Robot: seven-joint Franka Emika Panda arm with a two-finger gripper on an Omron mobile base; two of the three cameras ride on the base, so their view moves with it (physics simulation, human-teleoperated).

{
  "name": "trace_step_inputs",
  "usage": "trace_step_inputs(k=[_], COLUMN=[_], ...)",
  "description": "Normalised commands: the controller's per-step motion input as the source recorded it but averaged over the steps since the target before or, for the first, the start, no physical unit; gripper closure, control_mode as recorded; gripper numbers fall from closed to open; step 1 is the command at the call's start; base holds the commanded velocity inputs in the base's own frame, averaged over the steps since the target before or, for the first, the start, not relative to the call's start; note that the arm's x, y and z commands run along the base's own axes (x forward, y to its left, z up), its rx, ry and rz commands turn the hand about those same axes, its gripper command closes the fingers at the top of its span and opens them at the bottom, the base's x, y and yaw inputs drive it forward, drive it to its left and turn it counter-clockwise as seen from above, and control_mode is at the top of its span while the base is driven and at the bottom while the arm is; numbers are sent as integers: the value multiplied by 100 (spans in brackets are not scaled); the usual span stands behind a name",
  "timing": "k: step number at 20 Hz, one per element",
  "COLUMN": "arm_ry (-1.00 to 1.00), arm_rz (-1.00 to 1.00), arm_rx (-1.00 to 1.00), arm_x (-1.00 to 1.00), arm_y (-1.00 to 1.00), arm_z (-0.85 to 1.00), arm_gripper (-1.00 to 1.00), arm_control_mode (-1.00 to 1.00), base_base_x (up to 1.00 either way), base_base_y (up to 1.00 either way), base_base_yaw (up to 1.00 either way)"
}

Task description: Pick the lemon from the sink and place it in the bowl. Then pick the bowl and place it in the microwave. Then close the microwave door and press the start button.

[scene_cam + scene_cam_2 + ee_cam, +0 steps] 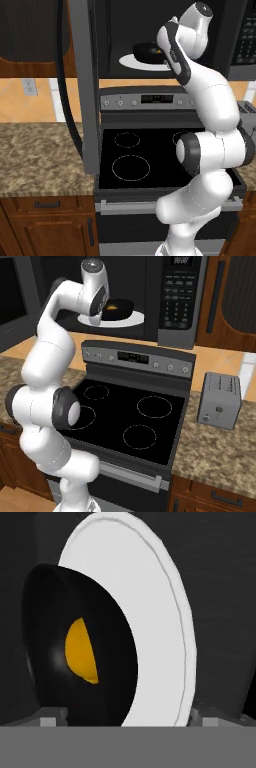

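Note:
The microwave (150,286) stands open above the stove. Its door (85,85) is swung out to the left, and its black bar handle (62,75) faces left. Inside, the glossy black bowl (75,657) sits on the white turntable plate (150,627) and holds the yellow-orange lemon (80,651). The left base view shows the bowl (146,50) and the right base view shows the bowl (121,307) with the lemon (113,306). My gripper (127,719) is open just in front of the bowl, its fingertips (49,718) wide apart with nothing between them. The sink is out of view.
The button panel (177,296) is on the microwave's right side. Below lies a black four-ring stove (130,160) with a grey control strip (137,358). A small grey toaster (218,401) stands on the speckled counter (220,451). Brown cabinets (45,225) run underneath.

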Motion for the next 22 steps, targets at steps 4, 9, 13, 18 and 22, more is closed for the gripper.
trace_step_inputs(k=[4,9,13,18,22], arm_ry=[-33,-23,-14,-12,-2], arm_rz=[4,6,1,0,1], arm_rx=[1,0,7,13,16], arm_x=[-84,-99,-100,-100,-100], arm_y=[2,4,7,2,0], arm_z=[19,26,0,12,36], arm_gripper=[-100,-100,-100,-100,-100], arm_control_mode=[-100,-100,-100,-100,-100], base_base_x=[0,0,0,0,0], base_base_y=[0,0,0,0,0], base_base_yaw=[0,0,0,0,0])
